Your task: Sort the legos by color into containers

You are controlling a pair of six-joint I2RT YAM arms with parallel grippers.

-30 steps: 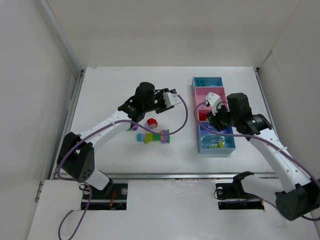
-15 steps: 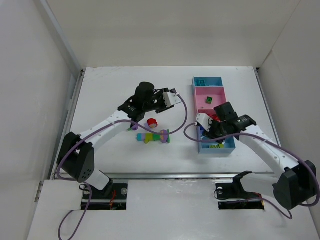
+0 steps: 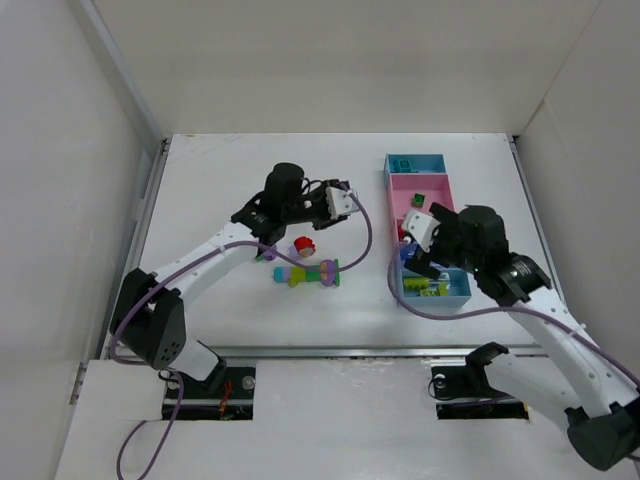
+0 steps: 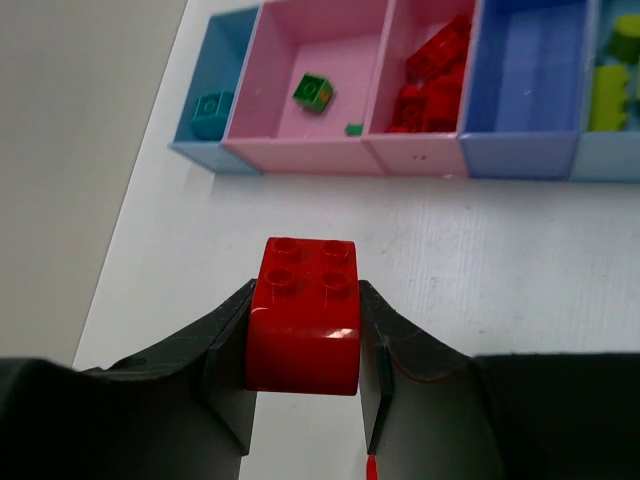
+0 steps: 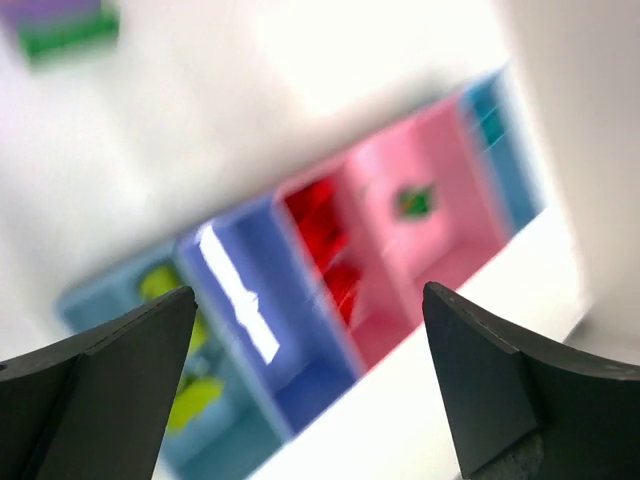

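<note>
Holding: red brick pinched in left hand, facing containers, presumably bound for the red-stocked pink bin. Right hand agape, empty, over them. Loose legos on worktop.

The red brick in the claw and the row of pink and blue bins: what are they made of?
The red brick looks like hard, glossy plastic: a bright sheen on its front face and crisply moulded round studs. The bins seem plastic too, thin-walled and evenly coloured with a softer sheen; the exact kind cannot be told.
</note>
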